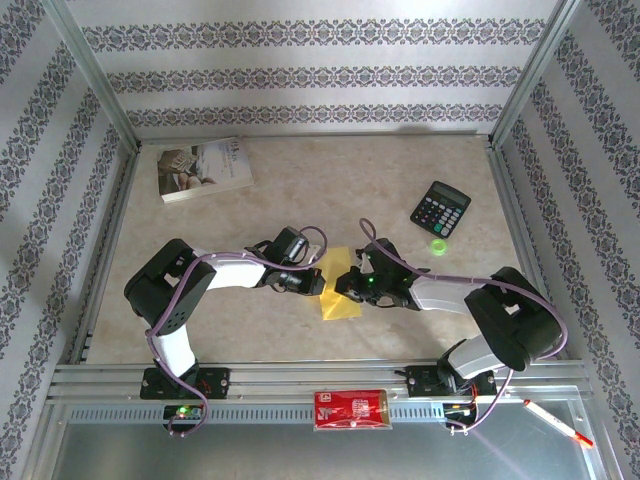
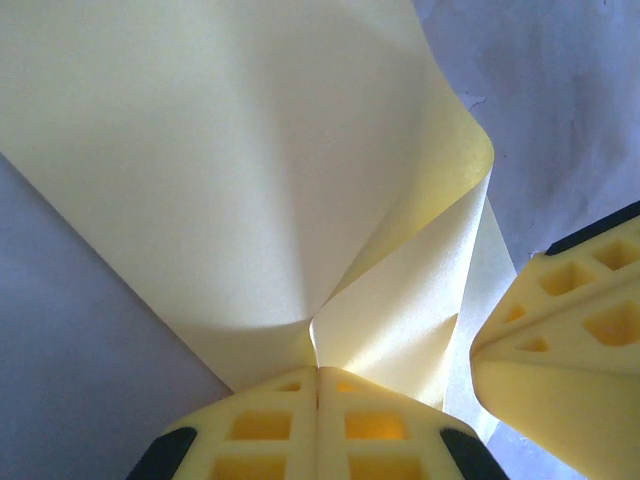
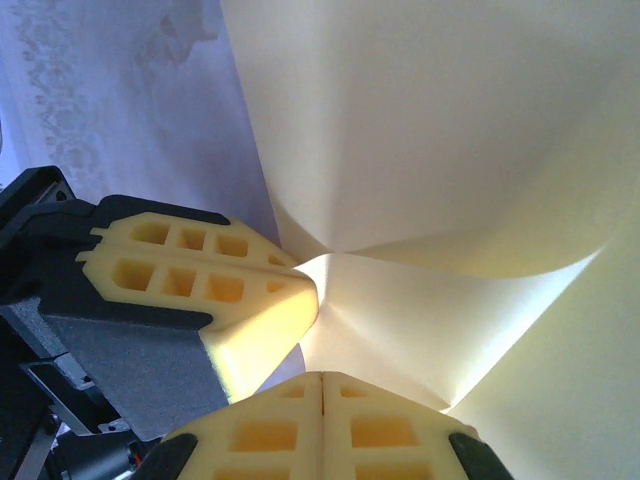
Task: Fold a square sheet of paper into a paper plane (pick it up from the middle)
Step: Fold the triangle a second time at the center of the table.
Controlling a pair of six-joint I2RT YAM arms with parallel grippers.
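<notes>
The square sheet of paper (image 1: 337, 287), pale yellow, is held up off the table's middle by my left gripper, bent into a curved fold. My left gripper (image 1: 316, 284) is shut on the sheet's edge; in the left wrist view its jaws (image 2: 318, 370) meet tightly with the paper (image 2: 250, 170) fanning out above them. My right gripper (image 1: 347, 284) is shut too, but holds no paper; its tips are just beside the folded flap. The two grippers sit almost touching: the right fingers (image 2: 565, 320) show beside the left ones, and the left fingers (image 3: 200, 285) beside the right. The paper plane is not yet finished.
A white printed book (image 1: 205, 168) lies at the back left and a black calculator (image 1: 440, 208) at the back right, with a small green object (image 1: 438, 246) near it. A red packet (image 1: 349, 409) and a pen (image 1: 557, 422) rest beyond the front rail.
</notes>
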